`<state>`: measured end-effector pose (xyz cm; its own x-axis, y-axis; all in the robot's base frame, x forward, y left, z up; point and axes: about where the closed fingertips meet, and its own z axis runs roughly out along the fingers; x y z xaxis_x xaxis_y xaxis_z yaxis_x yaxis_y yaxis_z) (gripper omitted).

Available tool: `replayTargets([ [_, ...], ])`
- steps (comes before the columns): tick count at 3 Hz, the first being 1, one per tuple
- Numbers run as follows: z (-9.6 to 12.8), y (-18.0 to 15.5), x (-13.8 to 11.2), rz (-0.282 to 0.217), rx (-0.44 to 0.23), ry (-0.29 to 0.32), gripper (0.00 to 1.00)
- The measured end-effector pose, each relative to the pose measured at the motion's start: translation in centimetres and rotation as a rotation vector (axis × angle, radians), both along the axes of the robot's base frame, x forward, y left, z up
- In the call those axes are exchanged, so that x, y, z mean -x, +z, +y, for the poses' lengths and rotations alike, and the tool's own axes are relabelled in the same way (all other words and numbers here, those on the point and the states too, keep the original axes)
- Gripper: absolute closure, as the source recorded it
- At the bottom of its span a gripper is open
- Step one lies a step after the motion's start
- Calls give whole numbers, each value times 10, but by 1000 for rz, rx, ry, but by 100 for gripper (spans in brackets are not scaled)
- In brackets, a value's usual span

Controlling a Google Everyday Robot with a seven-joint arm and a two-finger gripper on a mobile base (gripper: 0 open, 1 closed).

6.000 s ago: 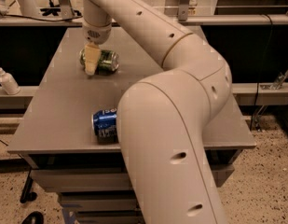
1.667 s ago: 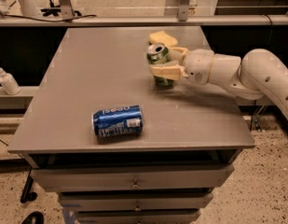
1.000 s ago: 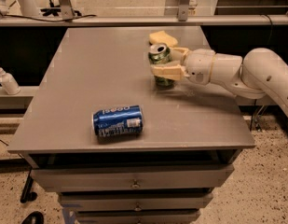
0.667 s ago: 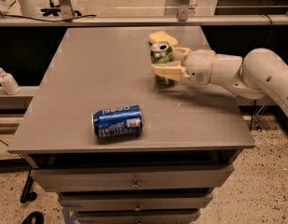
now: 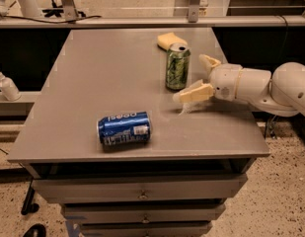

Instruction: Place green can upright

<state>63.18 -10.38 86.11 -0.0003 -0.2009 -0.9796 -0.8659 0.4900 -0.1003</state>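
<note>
Shows the green can [image 5: 177, 68] standing on the grey table [image 5: 93, 73], just right of centre in the upper half of the frame, long axis vertical, silver top up. Puts the gripper [image 5: 195, 78] immediately right of it, fingers [image 5: 194, 94] spread wide, holding nothing. Points, as a judgement, to a plain withdrawal rightward, away from the can. Cannot tell whether the lower finger's tip touches the can's base. Hides part of the yellow sponge [image 5: 169, 39] behind the can; cuts the arm off at the right edge. Leaves the blue can [image 5: 124, 128] on its side at lower left, well apart.
</note>
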Motion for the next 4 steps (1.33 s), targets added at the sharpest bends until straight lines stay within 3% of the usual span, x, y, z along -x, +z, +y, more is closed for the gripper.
replayTargets([
  [2,-45,8,9,-9,71,-49,0],
  [4,-116,55,23,-58,168,-118,0],
])
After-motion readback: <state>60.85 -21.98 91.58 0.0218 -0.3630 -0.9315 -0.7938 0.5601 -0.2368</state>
